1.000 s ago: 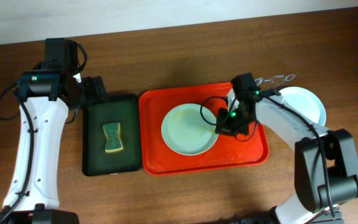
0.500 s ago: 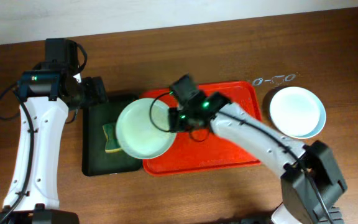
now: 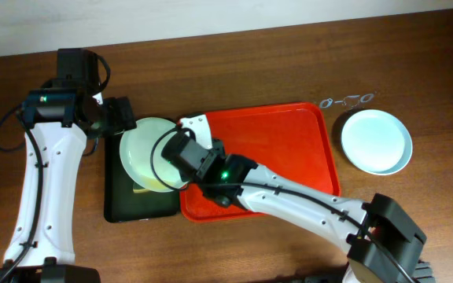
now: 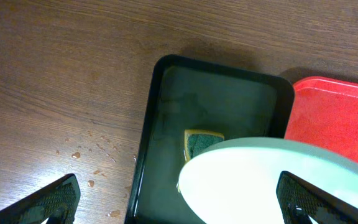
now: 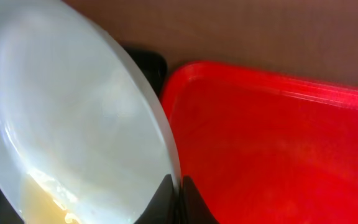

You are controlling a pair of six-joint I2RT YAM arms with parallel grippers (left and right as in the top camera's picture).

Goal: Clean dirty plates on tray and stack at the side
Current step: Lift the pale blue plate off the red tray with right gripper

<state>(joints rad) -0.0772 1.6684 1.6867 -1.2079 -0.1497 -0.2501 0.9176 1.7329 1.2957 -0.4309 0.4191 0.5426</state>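
Observation:
A pale mint plate (image 3: 149,153) hangs tilted over the dark green tray (image 3: 124,206), with my right gripper (image 3: 181,157) shut on its right rim. In the right wrist view the plate (image 5: 73,124) has a yellow smear (image 5: 42,199) low on its face, and the gripper (image 5: 179,199) pinches the rim beside the red tray (image 5: 278,155). My left gripper (image 3: 124,118) stands wide open just above the plate's far left edge. In its view the plate (image 4: 278,180) lies between and below the fingertips (image 4: 55,199), which hold nothing. The red tray (image 3: 289,149) is bare.
A green and yellow sponge (image 4: 201,142) lies in the green tray (image 4: 166,124), half hidden by the plate. A pale plate sits on the table to the right of the red tray. A pair of glasses (image 3: 348,100) lies behind it. Water drops (image 4: 79,155) dot the wood.
My right arm has carried the plate from the red tray leftward until it hangs over the green tray under the left gripper. The left arm has stayed still.

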